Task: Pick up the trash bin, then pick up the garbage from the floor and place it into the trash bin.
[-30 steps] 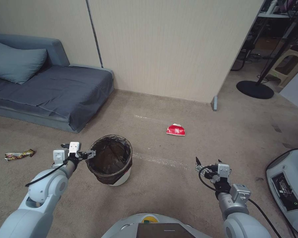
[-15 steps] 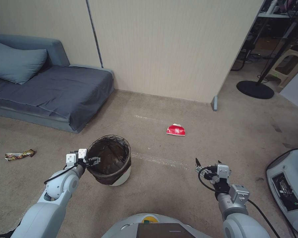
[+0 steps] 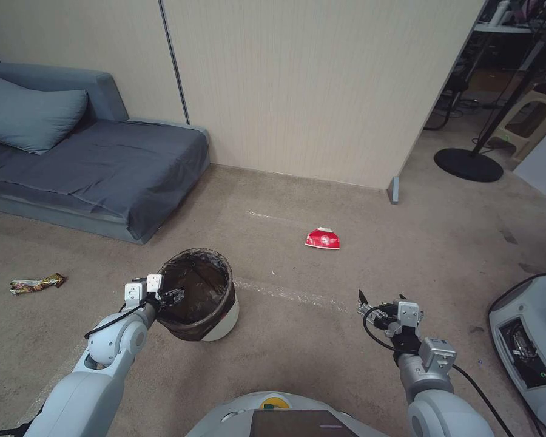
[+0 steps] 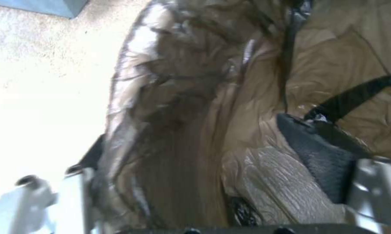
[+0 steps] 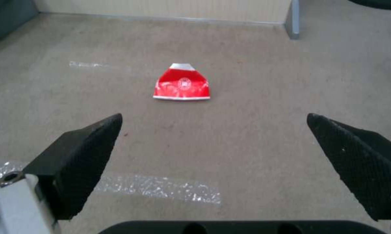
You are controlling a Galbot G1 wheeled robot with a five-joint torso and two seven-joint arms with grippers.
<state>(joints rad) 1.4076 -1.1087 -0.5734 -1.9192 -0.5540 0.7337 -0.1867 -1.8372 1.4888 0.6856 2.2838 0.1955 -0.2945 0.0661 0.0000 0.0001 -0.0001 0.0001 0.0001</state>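
The trash bin [image 3: 223, 320], a white bucket with a dark liner bag, stands on the beige floor [image 3: 321, 358] in front of me to the left. My left gripper [image 3: 173, 297] is at its near-left rim, open. In the left wrist view one finger [image 4: 321, 162] is inside against the liner [image 4: 174, 81] and the other is outside, with the rim between them. A red packet of garbage [image 3: 322, 238] [image 5: 182, 83] lies farther ahead on the carpet. A yellow-brown wrapper [image 3: 36, 283] lies at the far left. My right gripper [image 3: 370, 306] [image 5: 215, 139] hovers open above the carpet, facing the red packet.
A grey-blue sofa [image 3: 103, 164] fills the back left, and a panel wall [image 3: 297, 91] runs behind. A round black stand base [image 3: 467, 164] sits at the back right, and a white machine base [image 3: 528, 346] at the right edge. A clear tape strip [image 3: 291, 294] crosses the carpet.
My left arm has moved down, bringing its gripper from beside the bin's rim to astride it. The bin's rim has shifted slightly left. The right arm has not moved.
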